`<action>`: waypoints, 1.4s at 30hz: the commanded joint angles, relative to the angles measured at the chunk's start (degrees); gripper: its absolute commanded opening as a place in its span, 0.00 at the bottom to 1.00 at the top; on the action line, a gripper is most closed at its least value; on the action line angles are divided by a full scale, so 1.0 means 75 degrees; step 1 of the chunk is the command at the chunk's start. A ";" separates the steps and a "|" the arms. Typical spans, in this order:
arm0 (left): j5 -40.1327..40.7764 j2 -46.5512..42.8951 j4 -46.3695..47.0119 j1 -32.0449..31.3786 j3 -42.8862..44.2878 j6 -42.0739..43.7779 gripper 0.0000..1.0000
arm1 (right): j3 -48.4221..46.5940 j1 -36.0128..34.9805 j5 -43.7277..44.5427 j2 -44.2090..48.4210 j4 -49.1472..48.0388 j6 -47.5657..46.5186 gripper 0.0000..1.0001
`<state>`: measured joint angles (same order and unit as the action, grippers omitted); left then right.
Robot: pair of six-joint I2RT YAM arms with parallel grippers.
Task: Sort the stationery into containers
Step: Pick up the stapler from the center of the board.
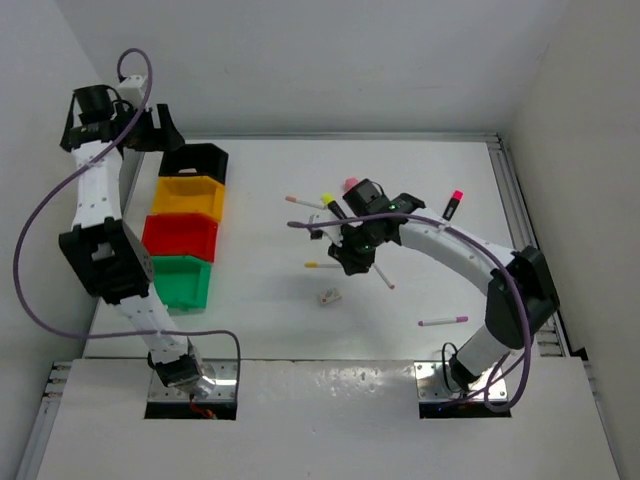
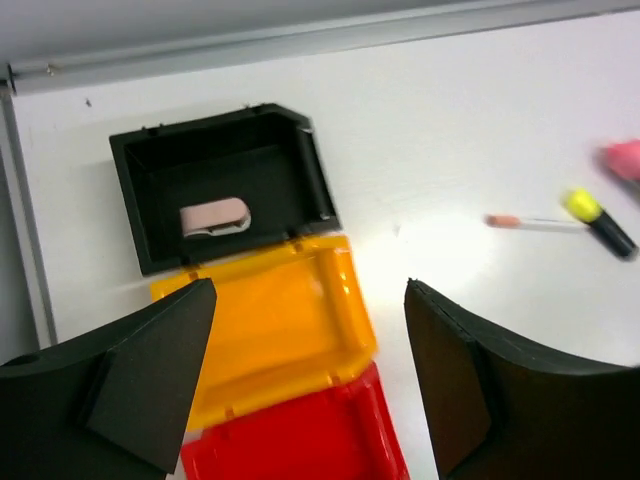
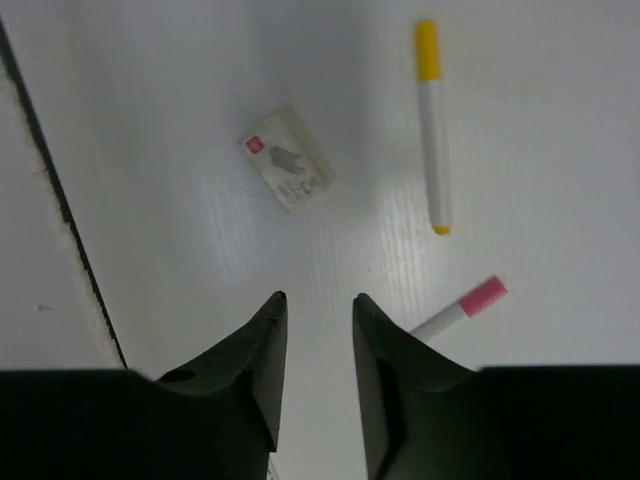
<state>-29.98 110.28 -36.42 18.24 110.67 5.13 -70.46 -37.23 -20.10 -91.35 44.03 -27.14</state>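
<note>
My left gripper [image 2: 308, 287] hangs open and empty at the back-left corner of the black bin; the yellow bin and red bin [image 2: 300, 440] come next. A pink-beige block [image 2: 213, 216] lies in the black bin. In the top view, the green bin [image 1: 180, 283] ends the row. My right gripper [image 3: 318, 296] hovers low over mid-table, its jaws a narrow gap apart with nothing between them. Ahead of it lie a beige eraser [image 3: 287, 172] and a yellow-ended pen [image 3: 432, 125]. A pink-ended pen [image 3: 465, 306] runs under the right finger.
More stationery lies around the right gripper [image 1: 355, 250]: an orange-ended pen [image 1: 305, 201], a yellow-capped marker [image 1: 333, 205], a pink block [image 1: 351, 184], a pink-capped marker [image 1: 452, 205] and a pink-ended pen [image 1: 443, 321]. Walls enclose the table's left, back and right.
</note>
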 commanded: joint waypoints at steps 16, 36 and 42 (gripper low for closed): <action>-0.4287 -0.4578 -0.1180 0.0837 -0.3833 0.1812 1.00 | 0.0300 -0.0942 -0.0660 -0.1929 -0.1076 -0.1761 0.48; -0.4148 -0.5352 -0.0874 0.0826 -0.4936 0.2316 0.98 | 0.1730 -0.1083 -0.0273 -0.2094 -0.3069 -0.2125 0.35; -0.4171 -0.5515 -0.0886 0.0837 -0.5134 0.2340 0.97 | 0.1532 -0.1082 -0.0320 -0.1848 -0.3176 -0.1750 0.11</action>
<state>-59.37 71.44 -43.31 23.83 73.10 20.75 -58.48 -45.15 -23.46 -105.69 21.17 -41.32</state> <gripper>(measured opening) 0.971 0.151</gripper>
